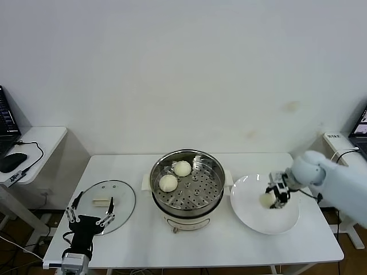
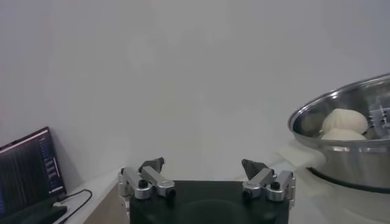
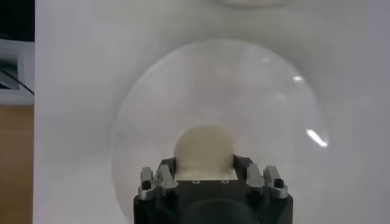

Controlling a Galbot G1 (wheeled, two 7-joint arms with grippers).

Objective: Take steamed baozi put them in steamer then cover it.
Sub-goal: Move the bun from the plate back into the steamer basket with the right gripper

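Note:
The steel steamer (image 1: 200, 186) stands mid-table with two baozi (image 1: 182, 168) (image 1: 168, 183) on its perforated tray; the left wrist view shows its wall (image 2: 341, 152) and those baozi (image 2: 344, 120). To the right, a third baozi (image 1: 266, 199) is just above the white plate (image 1: 252, 217), and my right gripper (image 1: 270, 198) is shut on it. In the right wrist view the fingers press both sides of that baozi (image 3: 204, 146). The glass cover (image 1: 123, 197) lies flat at the left. My left gripper (image 1: 89, 213) hovers open at the cover's near edge, holding nothing.
A side desk on the left carries a mouse (image 1: 11, 162) and a laptop (image 1: 4, 117). Another laptop (image 1: 361, 127) stands on a shelf at the far right. The table's front edge runs just below the plate and the cover.

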